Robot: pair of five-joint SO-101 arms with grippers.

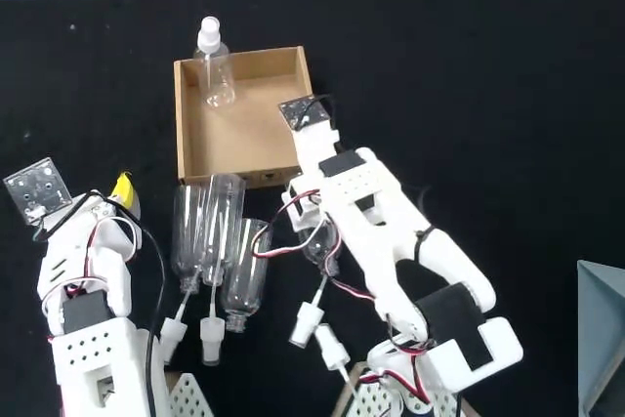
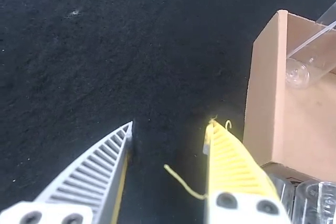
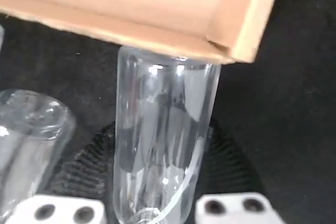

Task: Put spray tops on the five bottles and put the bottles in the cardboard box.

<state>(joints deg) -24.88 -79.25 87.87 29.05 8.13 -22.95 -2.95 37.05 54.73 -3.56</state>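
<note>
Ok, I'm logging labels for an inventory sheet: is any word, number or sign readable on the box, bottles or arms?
There is none to read. The cardboard box has only small dark marks too unclear to read, the clear bottles carry no label, the spray tops are bare white, and the white arms show no print.

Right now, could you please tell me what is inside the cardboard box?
One clear bottle with a white spray top lies against the far left corner, its top poking over the wall. The right arm, holding another bottle, hides the box's near right corner.
</note>
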